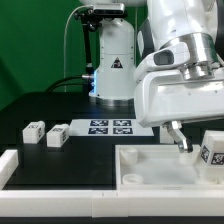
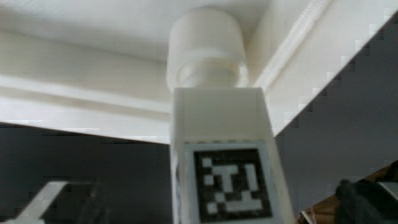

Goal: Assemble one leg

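Note:
In the wrist view one leg [image 2: 222, 150], a white block with a black-and-white tag, runs up the middle with its rounded end against the white tray [image 2: 107, 90]. My gripper [image 2: 205, 205] is open. A pale finger [image 2: 45, 205] and a dark finger [image 2: 365, 200] stand apart from the leg on either side. In the exterior view the gripper [image 1: 182, 140] reaches down over the tray [image 1: 150, 170], and a tagged leg [image 1: 212, 150] stands at the tray's edge on that view's right. Two more legs [image 1: 35, 130] [image 1: 57, 134] lie on the table at that view's left.
The marker board [image 1: 110, 127] lies behind the tray. The robot's base [image 1: 112, 65] stands at the back. A white raised rim [image 1: 8, 165] runs along the front at the exterior view's left.

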{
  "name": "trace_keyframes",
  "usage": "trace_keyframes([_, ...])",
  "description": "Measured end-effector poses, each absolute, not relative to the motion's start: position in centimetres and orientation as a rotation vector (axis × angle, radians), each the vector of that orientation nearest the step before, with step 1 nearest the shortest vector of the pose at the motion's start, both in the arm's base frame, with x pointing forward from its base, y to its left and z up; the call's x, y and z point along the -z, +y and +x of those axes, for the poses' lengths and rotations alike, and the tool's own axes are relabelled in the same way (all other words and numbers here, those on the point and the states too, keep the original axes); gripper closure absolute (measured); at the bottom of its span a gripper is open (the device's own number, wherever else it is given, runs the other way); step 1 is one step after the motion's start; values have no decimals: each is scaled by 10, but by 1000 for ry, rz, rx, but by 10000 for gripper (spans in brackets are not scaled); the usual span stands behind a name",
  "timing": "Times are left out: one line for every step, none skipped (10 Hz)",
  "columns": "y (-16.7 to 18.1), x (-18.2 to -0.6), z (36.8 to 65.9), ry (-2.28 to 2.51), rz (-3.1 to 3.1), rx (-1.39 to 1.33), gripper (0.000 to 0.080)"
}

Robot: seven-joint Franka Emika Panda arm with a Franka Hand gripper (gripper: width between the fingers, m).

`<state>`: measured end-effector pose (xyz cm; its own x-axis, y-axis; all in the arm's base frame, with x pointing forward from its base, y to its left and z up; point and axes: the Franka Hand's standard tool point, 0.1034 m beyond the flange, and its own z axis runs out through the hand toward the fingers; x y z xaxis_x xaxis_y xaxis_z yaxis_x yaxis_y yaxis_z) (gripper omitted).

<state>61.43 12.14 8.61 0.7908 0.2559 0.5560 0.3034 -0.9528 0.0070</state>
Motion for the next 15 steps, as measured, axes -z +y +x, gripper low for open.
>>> trace_keyframes([122,-98,617,-459,-2893,889,150])
trace_keyframes([122,-102,618,-459,-2892,898,150])
trace_keyframes([122,-99,616,-462,-2897,873,150])
trace_keyframes([124,-100,617,-469,-2903,841,150])
trace_keyframes([123,-99,617,-467,-2904,840,150])
trace_keyframes([125,-94,614,-468,-2921,750,150])
trace_keyframes([132,-94,615,-474,-2944,599,150])
trace_keyframes([135,-96,618,-480,-2951,535,150])
trace_keyframes([137,-93,614,-465,-2971,359,150])
trace_keyframes([136,-96,618,-445,-2983,238,150])
trace_keyframes([129,-96,625,-427,-2991,188,150])
trace_keyframes([125,-96,625,-415,-2996,118,150])
trace_keyframes([126,-96,627,-416,-2995,136,150])
trace_keyframes([126,-95,626,-417,-2995,133,150])
trace_keyframes([126,-95,626,-417,-2995,133,150])
